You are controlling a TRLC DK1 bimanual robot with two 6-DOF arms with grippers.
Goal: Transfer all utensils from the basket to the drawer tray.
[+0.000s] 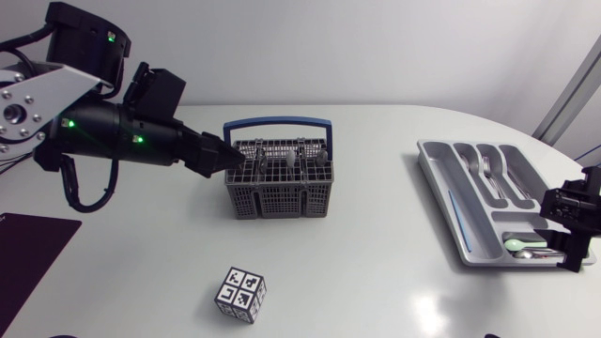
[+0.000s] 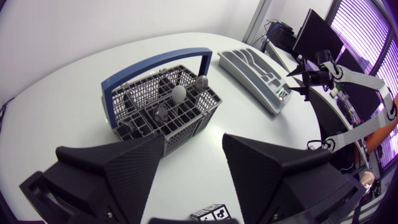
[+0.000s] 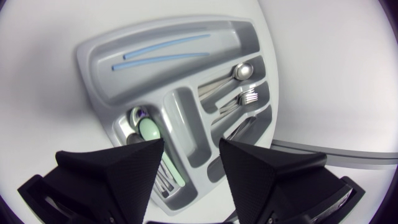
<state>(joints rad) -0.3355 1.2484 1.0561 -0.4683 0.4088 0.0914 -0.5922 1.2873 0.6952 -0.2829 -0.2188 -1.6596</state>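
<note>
Left claw (image 1: 223, 156) is held by the basket's (image 1: 279, 197) left side, above rim height. Its fingers are spread wide with nothing between them. From the left wrist view the basket is ahead of the claw (image 2: 193, 148); can't tell if they touch.

Basket is grey mesh with a blue handle (image 1: 277, 122) and stands mid-counter (image 1: 376, 282). Several utensils (image 2: 179, 93) stand in it, rounded metal ends up.

Drawer tray (image 1: 441, 188) lies well right of the basket. It holds forks (image 1: 488, 169), a spoon (image 3: 242, 70), a mint-green utensil (image 3: 149, 130) and two blue strips (image 3: 165, 45) in the long slot.

Right claw (image 3: 191, 148) hangs over the tray end farthest from the basket. It is also wide open and empty, with the green utensil just ahead of its fingers.

Labels: a cube (image 1: 241, 296) in front of the basket carries black-and-white code patterns. A dark mat (image 1: 28, 249) lies far left of the basket.
</note>
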